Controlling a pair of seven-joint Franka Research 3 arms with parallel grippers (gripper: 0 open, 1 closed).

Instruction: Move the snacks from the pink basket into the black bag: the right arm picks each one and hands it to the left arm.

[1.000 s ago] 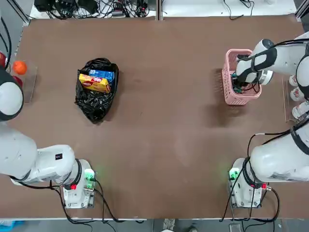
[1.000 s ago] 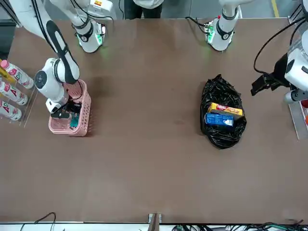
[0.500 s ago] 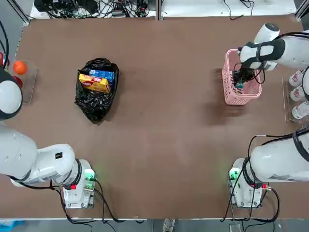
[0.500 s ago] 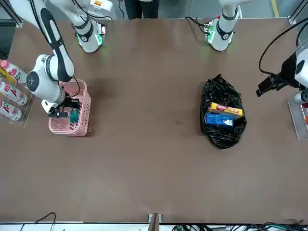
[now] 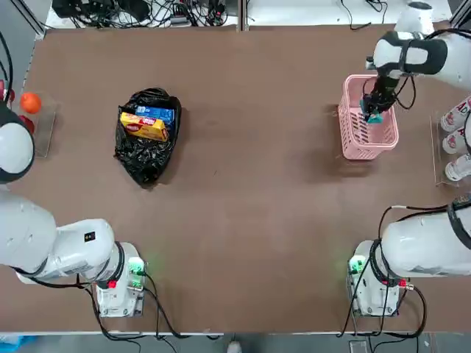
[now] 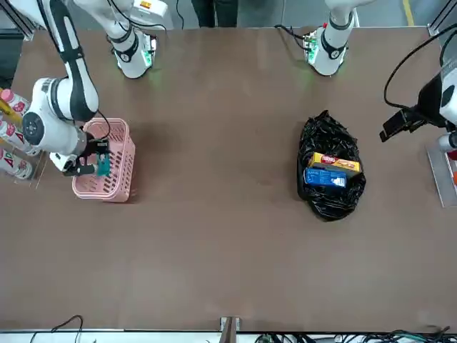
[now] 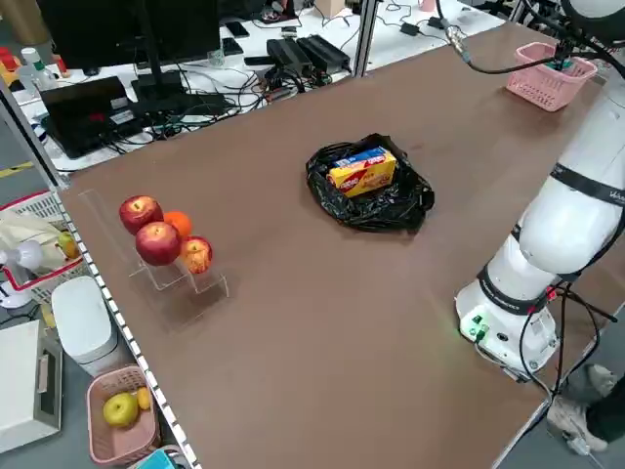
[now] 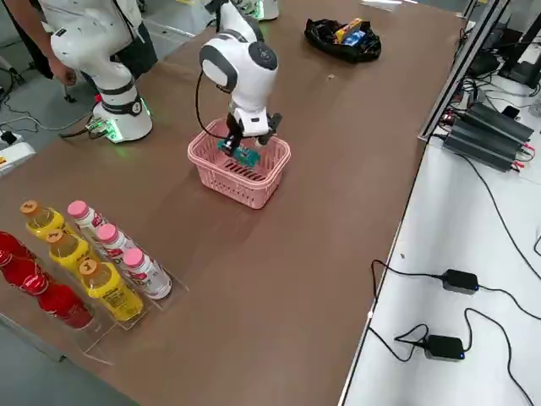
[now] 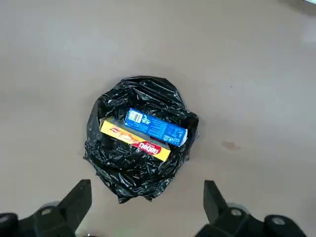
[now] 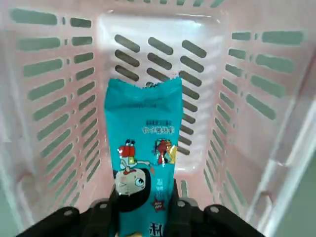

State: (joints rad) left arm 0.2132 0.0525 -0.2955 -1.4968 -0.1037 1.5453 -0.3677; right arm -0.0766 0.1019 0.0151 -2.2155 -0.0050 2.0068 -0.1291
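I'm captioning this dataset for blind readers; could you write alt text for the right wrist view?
The right tool grips a teal snack packet by its lower end, holding it upright above the slotted floor of the pink basket. The basket's lattice walls surround the packet, and no other snack shows inside.

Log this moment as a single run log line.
right gripper: shut on teal packet, above pink basket | left gripper: open, above black bag | bag: blue pack, yellow pack
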